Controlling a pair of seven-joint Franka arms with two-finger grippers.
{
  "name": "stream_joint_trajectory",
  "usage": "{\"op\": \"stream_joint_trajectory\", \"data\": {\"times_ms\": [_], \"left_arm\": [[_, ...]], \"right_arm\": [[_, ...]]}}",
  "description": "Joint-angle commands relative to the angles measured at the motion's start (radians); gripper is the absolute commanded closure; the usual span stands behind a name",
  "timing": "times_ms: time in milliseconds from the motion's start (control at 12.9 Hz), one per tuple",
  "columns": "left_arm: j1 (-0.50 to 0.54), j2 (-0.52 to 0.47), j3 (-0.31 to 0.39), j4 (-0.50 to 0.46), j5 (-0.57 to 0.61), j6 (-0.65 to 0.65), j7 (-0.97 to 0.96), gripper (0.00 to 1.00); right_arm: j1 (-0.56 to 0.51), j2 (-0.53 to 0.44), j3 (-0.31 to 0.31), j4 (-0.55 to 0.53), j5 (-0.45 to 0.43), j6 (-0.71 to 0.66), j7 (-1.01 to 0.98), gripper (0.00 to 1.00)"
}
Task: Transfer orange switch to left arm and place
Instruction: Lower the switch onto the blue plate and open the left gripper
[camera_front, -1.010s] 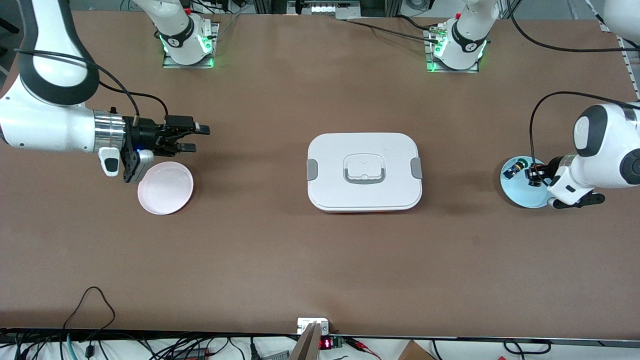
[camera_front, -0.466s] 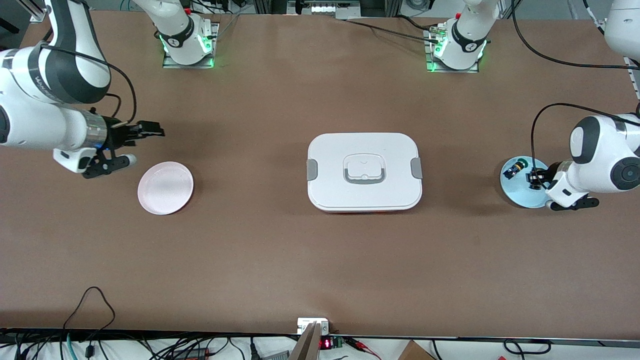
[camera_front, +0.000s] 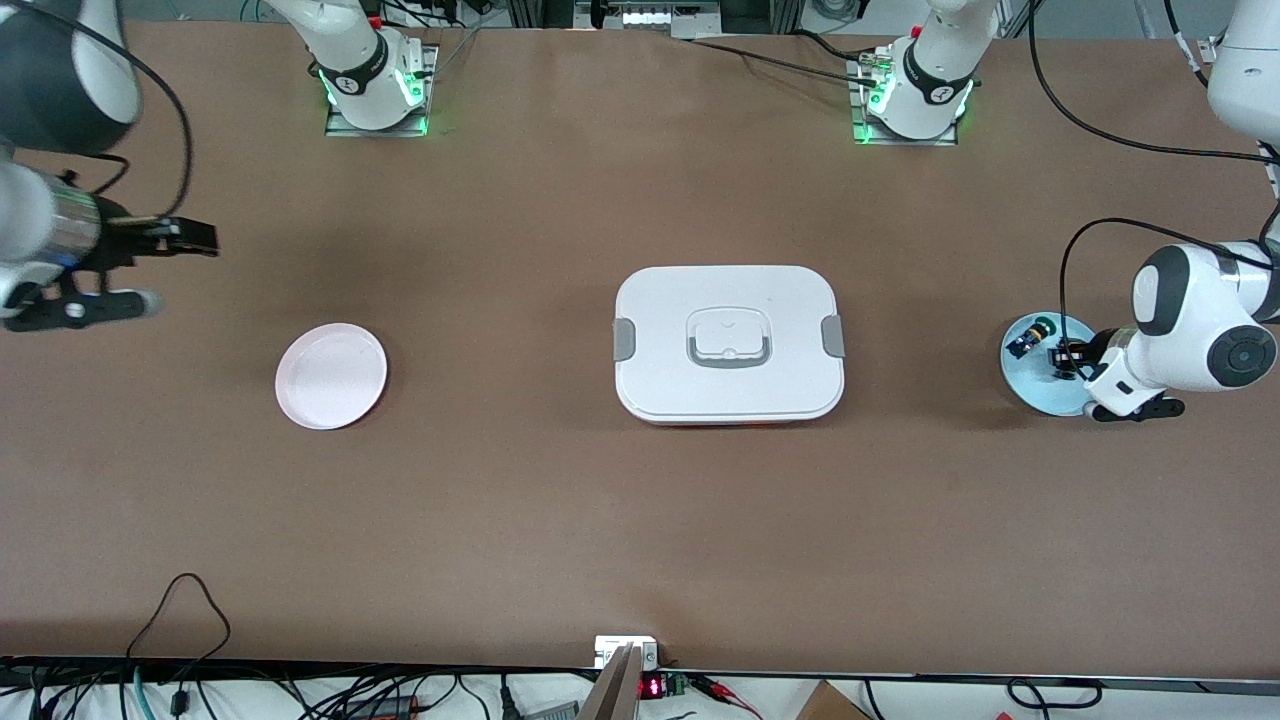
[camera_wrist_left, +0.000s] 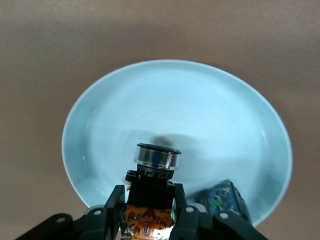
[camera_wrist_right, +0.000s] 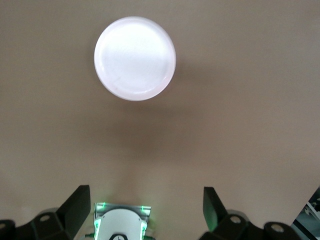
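Gripping: the left gripper (camera_wrist_left: 150, 215) has its jaws pinched on the orange switch (camera_wrist_left: 145, 220), just above the blue plate (camera_front: 1035, 395) at the left arm's end of the table (camera_front: 640, 520).
Switch: its orange body sits between the fingers (camera_wrist_left: 116, 202), the black neck and clear cap pointing out over the plate's middle, so the hold looks squared for a release onto it.
Bystander: a small blue-and-black part (camera_wrist_left: 225, 200) lies on the same plate just beside the held switch; it is not the target and wants leaving alone.
Landmark: the box (camera_front: 728, 343), white with grey clips, sits mid-table between the two plates.
Other plate: the pink plate (camera_front: 331, 376) lies near the right arm's end, bare, apparently not set to receive the switch.
Withdrawing: the right gripper (camera_front: 150, 268) hangs over the table at its own end, jaws spread wide with nothing between them, drawing back after the handover.
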Motion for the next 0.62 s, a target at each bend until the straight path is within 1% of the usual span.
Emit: {"op": "stream_joint_trajectory", "data": {"times_ms": [0, 78, 155, 233, 311, 388, 466, 544], "left_arm": [[0.017, 0.019, 0.004, 0.013, 0.033, 0.038, 0.037, 1.0], [0.017, 0.023, 0.01, 0.013, 0.033, 0.064, 0.057, 1.0], [0.017, 0.028, 0.012, 0.013, 0.033, 0.075, 0.066, 0.99], [0.017, 0.031, 0.015, 0.013, 0.045, 0.075, 0.066, 0.94], [0.017, 0.034, 0.015, 0.014, 0.052, 0.075, 0.066, 0.83], [0.017, 0.036, 0.015, 0.014, 0.053, 0.075, 0.066, 0.51], [0.017, 0.034, 0.015, 0.016, 0.053, 0.075, 0.069, 0.05], [0.017, 0.031, 0.013, 0.037, 0.053, 0.065, 0.091, 0.0]], "right_arm": [[0.068, 0.021, -0.093, 0.076, -0.004, 0.023, 0.029, 0.0], [0.091, 0.016, -0.129, 0.076, 0.008, 0.053, 0.029, 0.0], [0.096, 0.007, -0.14, 0.076, 0.036, 0.089, 0.029, 0.0], [0.096, -0.003, -0.147, 0.067, 0.043, 0.083, 0.028, 0.0], [0.095, -0.011, -0.147, 0.052, 0.043, 0.089, 0.028, 0.0], [0.092, -0.02, -0.147, 0.036, 0.047, 0.101, 0.029, 0.0], [0.092, -0.031, -0.147, 0.009, 0.051, 0.118, 0.035, 0.0], [0.092, -0.046, -0.147, -0.02, 0.077, 0.126, 0.101, 0.0]]}}
